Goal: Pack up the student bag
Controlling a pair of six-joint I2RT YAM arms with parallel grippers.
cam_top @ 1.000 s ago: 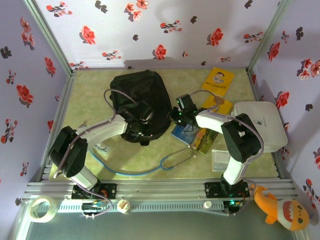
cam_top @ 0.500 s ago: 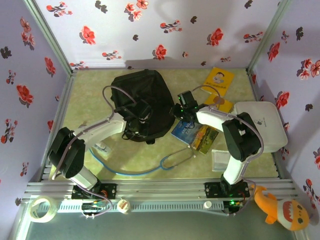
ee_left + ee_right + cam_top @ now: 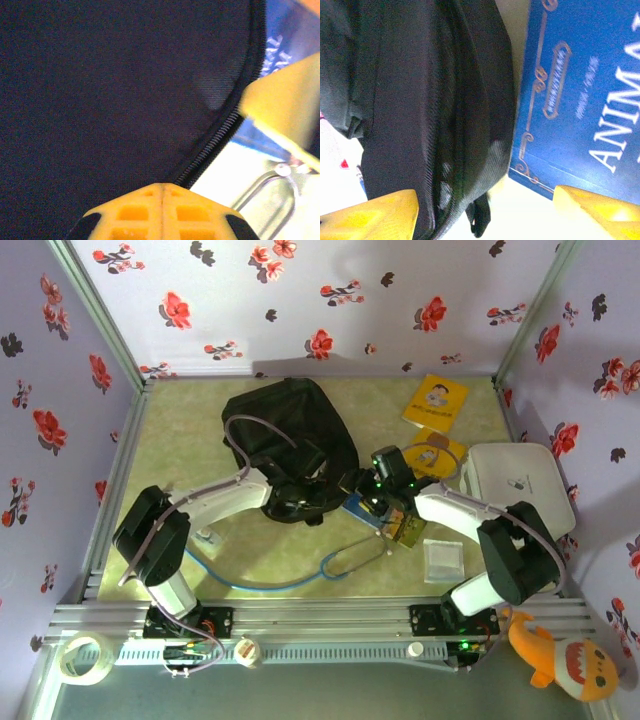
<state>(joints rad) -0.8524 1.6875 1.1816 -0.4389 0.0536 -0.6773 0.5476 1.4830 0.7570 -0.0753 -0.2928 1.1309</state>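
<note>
Top external: student bag (image 3: 285, 435) lies just left of blue book (image 3: 362, 506), long axis far-left to near-right. Left gripper (image 3: 162, 192) pinched closed. Right gripper (image 3: 485, 202) wide, over book w/ "ANIMA".

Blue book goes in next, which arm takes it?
Right, probably. The right fingers are open, the blue book just ahead of them beside the student bag. The left fingers are shut against the bag's fabric by the zip, better suited to holding it.

Counted on the surface: one student bag (image 3: 290, 430), two yellow books (image 3: 435, 402) (image 3: 447, 453), one blue book (image 3: 362, 508), one white box (image 3: 520, 485), one tape roll (image 3: 65, 655), one plush toy (image 3: 560, 652).
</note>
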